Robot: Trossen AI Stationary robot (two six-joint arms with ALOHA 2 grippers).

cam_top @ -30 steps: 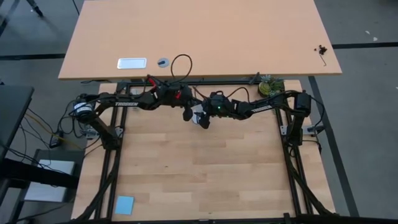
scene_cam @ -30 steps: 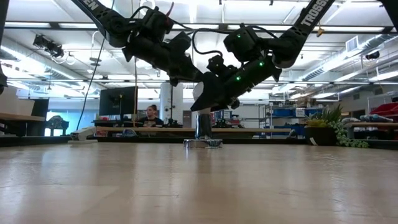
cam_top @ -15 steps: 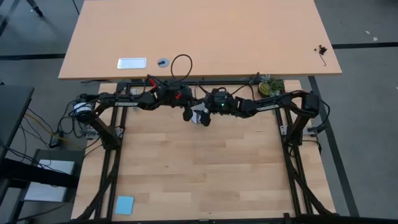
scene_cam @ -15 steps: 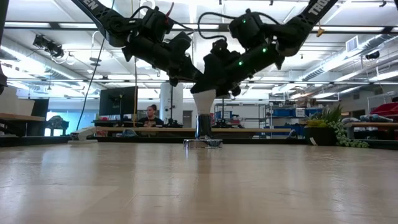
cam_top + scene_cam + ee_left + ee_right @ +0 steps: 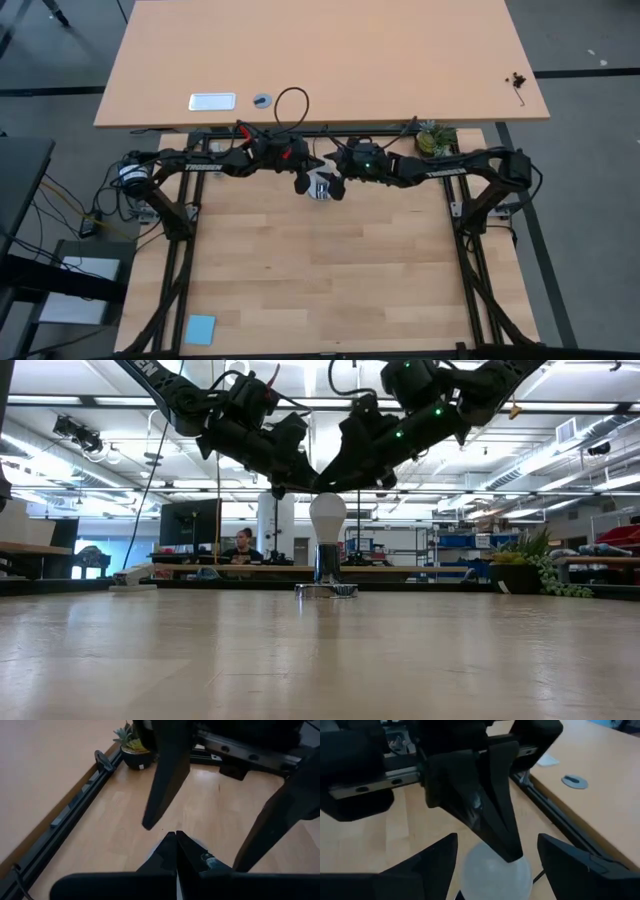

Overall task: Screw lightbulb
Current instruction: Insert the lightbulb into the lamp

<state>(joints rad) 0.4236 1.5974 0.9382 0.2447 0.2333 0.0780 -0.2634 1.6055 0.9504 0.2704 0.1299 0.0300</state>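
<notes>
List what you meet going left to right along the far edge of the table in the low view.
Person → lightbulb standing upright in its socket → potted plant.

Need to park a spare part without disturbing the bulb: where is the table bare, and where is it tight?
Bare wood fills the table on the near side of the arms, bordered by the side rails and the blue card at the near-left corner. Crowded: the far-middle, where the left gripper and right gripper flank the lightbulb standing in its socket.
</notes>
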